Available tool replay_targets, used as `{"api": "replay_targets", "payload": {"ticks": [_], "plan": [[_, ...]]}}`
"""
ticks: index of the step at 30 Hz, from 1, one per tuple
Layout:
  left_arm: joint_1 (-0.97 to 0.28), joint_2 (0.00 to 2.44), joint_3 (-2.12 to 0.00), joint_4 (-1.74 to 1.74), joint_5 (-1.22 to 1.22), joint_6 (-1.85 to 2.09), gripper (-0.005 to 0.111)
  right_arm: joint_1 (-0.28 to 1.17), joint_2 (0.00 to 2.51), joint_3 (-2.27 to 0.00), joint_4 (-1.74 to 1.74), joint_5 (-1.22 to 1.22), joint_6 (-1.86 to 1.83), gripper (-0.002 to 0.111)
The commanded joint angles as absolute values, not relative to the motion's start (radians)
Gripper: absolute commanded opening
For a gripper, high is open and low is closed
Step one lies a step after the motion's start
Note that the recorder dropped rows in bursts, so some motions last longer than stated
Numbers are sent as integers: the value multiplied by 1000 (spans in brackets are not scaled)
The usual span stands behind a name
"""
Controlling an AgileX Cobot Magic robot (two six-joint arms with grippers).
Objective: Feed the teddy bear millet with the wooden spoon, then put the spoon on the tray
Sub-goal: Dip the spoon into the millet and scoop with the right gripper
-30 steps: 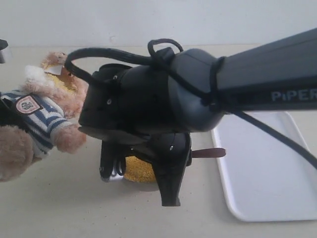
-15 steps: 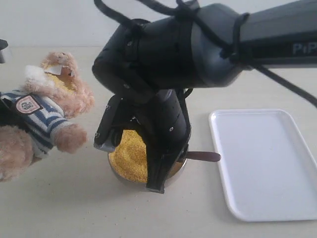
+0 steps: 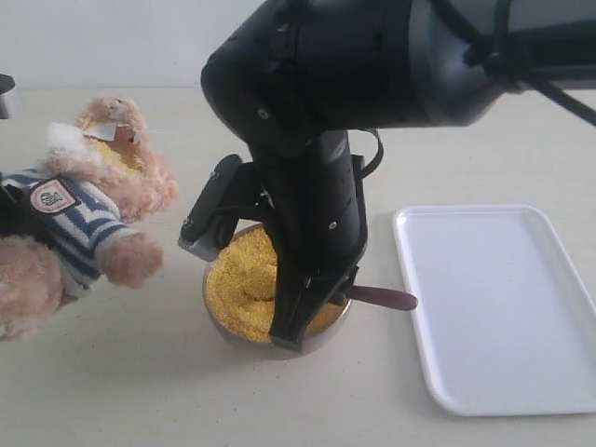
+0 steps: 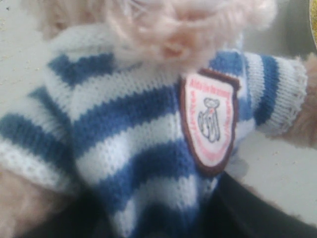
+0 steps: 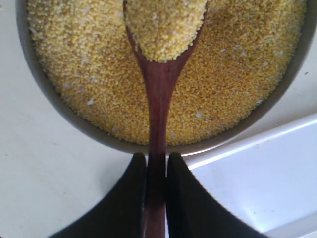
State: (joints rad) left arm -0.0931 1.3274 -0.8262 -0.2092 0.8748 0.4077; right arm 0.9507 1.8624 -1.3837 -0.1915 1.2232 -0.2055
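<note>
The teddy bear (image 3: 84,209) in its striped shirt lies tilted at the left; its shirt and badge (image 4: 210,121) fill the left wrist view. Dark fingers (image 4: 257,213) of my left gripper (image 4: 163,218) press on the shirt from both sides. My right gripper (image 3: 312,303) points steeply down over the metal bowl (image 3: 223,321) of millet (image 3: 237,279). It is shut on the wooden spoon's handle (image 5: 156,148). The spoon's bowl (image 5: 165,25) is heaped with millet just above the grains. The handle's end (image 3: 386,298) sticks out toward the white tray (image 3: 503,307).
The right arm's big black wrist and forearm (image 3: 372,65) hang over the middle of the beige table. The tray's near rim (image 5: 233,144) lies close beside the bowl. A grey object (image 3: 7,98) shows at the far left edge.
The right arm's wrist has swung up and the gripper now points down into the bowl, uncovering the millet. The spoon handle's end has barely shifted. The bear has not moved.
</note>
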Motion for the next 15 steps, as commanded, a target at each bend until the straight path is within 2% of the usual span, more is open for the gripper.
{"api": "replay_targets", "payload": {"ticks": [1,15], "plan": [[-94,1318,-836,-227,856,412,4,900,1846,-1389,-110,1221,-212,0],[-94,1318,-836,-231,861,412,4,866,1802,-1389,-66,1221,-208,0]]}}
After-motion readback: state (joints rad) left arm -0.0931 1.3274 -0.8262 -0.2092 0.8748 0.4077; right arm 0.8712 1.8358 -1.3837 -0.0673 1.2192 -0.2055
